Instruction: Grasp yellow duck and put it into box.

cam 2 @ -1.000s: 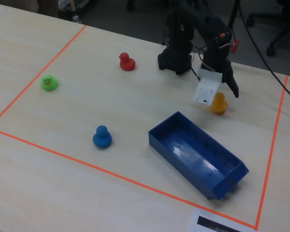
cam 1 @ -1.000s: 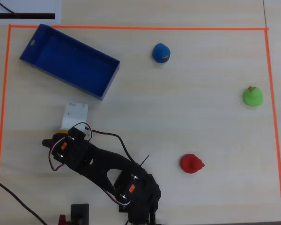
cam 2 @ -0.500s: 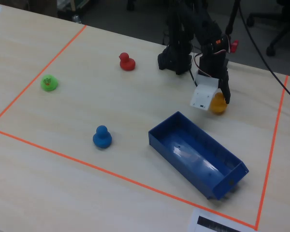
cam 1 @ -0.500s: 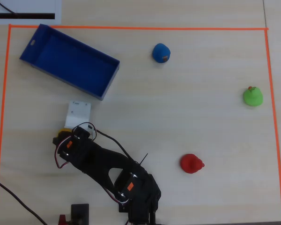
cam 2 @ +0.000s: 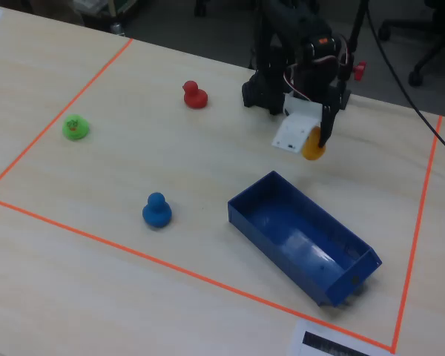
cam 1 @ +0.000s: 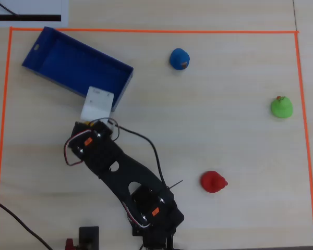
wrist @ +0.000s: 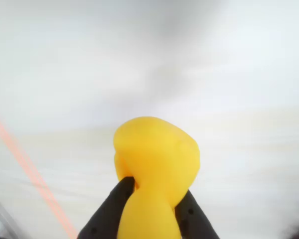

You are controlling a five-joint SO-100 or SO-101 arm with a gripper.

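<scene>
Gripper [wrist: 152,201] clamped on yellow duck [wrist: 157,169], raised near the box [cam 2: 300,237] rim; red duck [cam 2: 195,96] well apart.

The gripper [cam 2: 317,141] with the yellow duck [cam 2: 312,145] hangs above bare table just short of the box [cam 2: 282,194], whose near wall stands between; blue duck [cam 2: 157,211], red duck [cam 2: 194,96] and green duck [cam 2: 75,127] sit well apart
</scene>
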